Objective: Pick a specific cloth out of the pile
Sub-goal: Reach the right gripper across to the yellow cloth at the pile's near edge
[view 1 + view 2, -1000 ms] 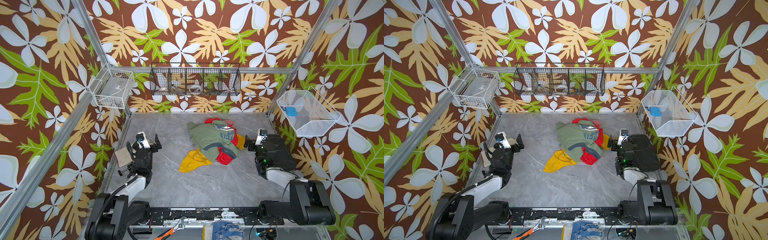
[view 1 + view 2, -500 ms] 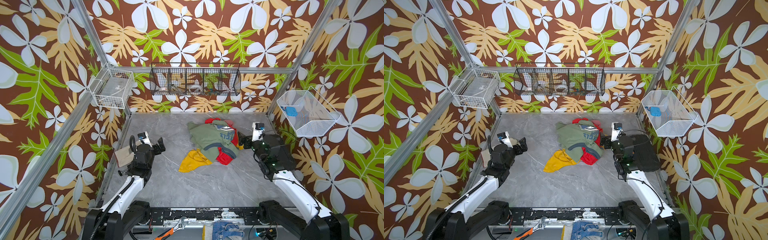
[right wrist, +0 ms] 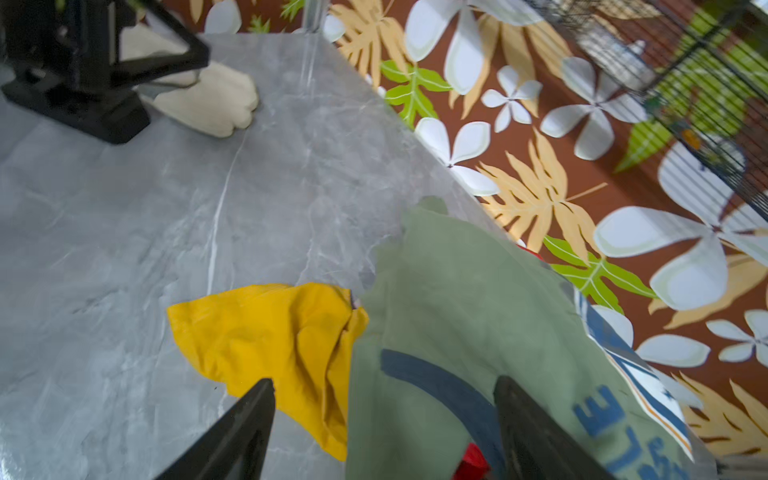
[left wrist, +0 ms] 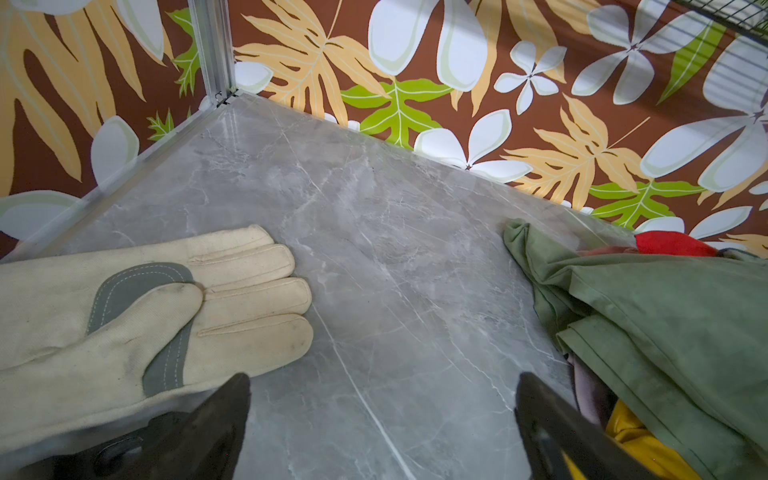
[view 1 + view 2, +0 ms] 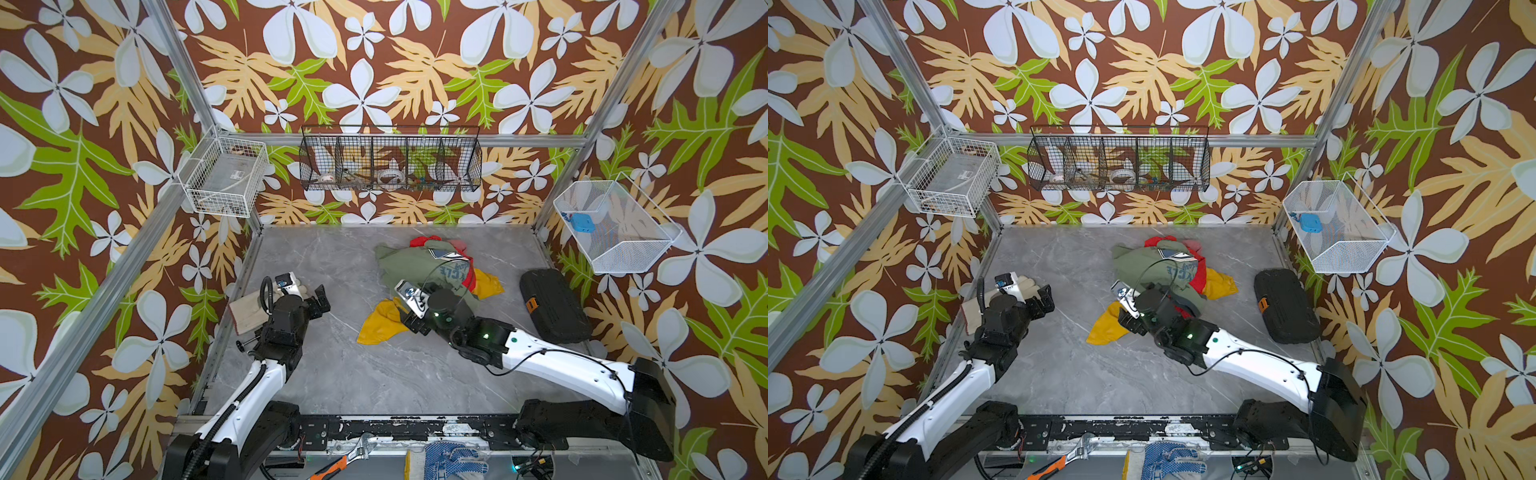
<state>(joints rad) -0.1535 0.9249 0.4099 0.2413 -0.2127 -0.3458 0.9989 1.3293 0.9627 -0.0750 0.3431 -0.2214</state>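
The right fingers (image 3: 237, 436) stand apart, high over the edge of the pile (image 5: 432, 270), and are clamped on nothing. The cloth (image 3: 270, 332), mustard yellow, lies flat on the desk (image 3: 124, 228) just ahead of one fingertip and reaches into the gap between the two. The rest of it is buried under the green shirt (image 3: 457, 311), whose dark-banded hem fills the remaining gap up to the other fingertip. A scrap of red cloth (image 3: 471, 461) shows just inside that second finger.

The step in hand looks like the grasp on the yellow corner. Straight below the fingers, closing would likely catch the shirt hem too (two layers in one pinch, and the heap follows). It would be better to shift toward the yellow side until only yellow lies between the tips. Then lower to the desk and close on a raised fold rather than the flat edge. Draw the cloth out low, away from the shirt, so the shirt slides off.

The left fingers (image 4: 216, 424) are wide apart and empty, with bare desk between them. A work glove (image 4: 145, 311) lies beside one and the pile's edge beside the other, so they could pin the shirt if it drags.
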